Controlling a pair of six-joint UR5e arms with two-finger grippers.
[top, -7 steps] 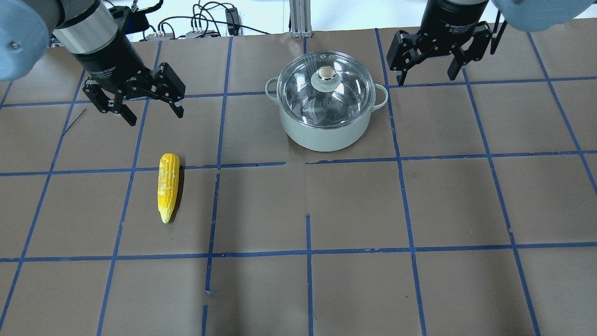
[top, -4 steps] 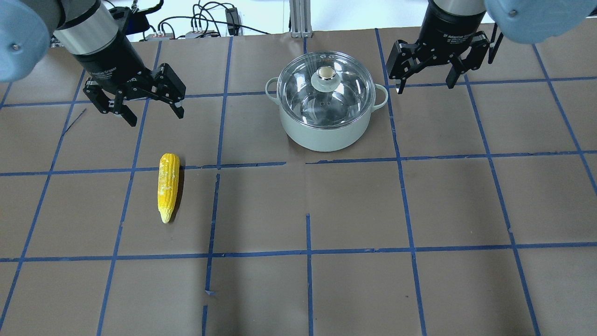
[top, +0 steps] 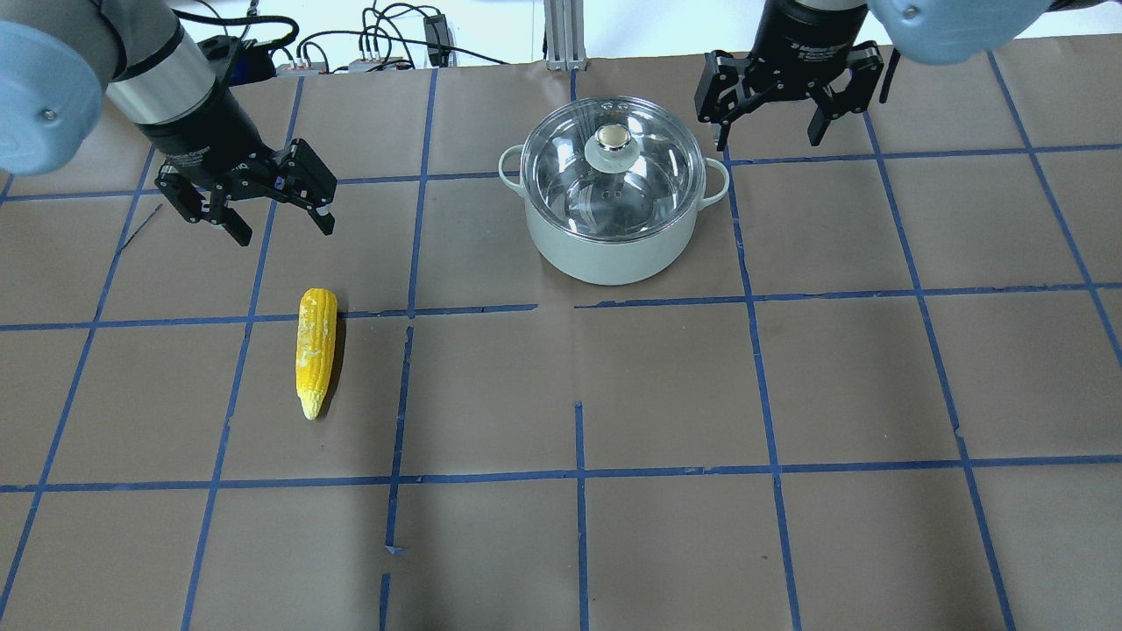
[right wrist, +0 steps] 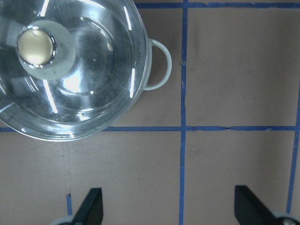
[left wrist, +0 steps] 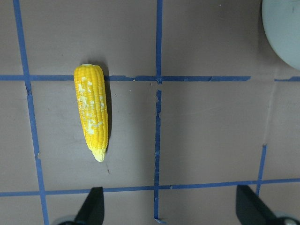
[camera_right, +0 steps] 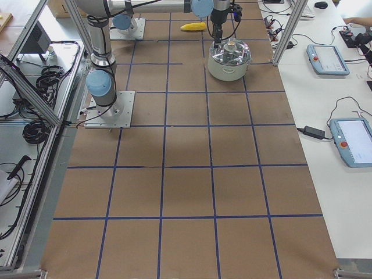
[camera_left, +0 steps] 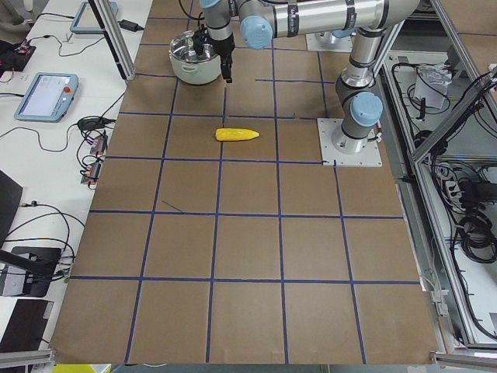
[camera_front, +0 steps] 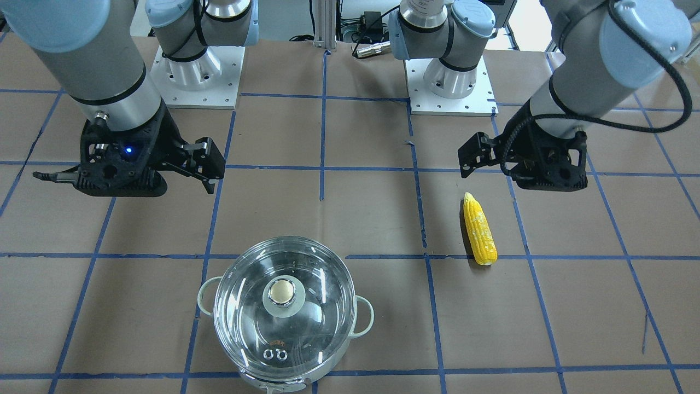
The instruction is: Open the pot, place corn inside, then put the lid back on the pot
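Observation:
The pale grey-green pot point(top: 614, 258) stands at the back centre, with the glass lid point(top: 653, 188) and its cream knob point(top: 613, 140) on it. The yellow corn point(top: 316, 350) lies on the table to the pot's front left. My left gripper point(top: 283, 230) is open and empty, hovering just behind the corn. Its wrist view shows the corn point(left wrist: 91, 110) ahead of the open fingertips point(left wrist: 91, 206). My right gripper point(top: 768, 140) is open and empty beside the pot's right handle. Its wrist view shows the lid point(right wrist: 93, 79) and the knob point(right wrist: 35, 44) at upper left.
Brown paper with a blue tape grid covers the table point(top: 666, 394). Cables and a metal post point(top: 561, 35) lie beyond the back edge. The arm bases point(camera_front: 448, 82) stand on the robot's side. Tablets point(camera_right: 325, 58) lie on a side bench.
My right gripper has moved left towards the pot, to beside its right handle. My left gripper has shifted slightly and looks lower. Pot, lid and corn have not moved.

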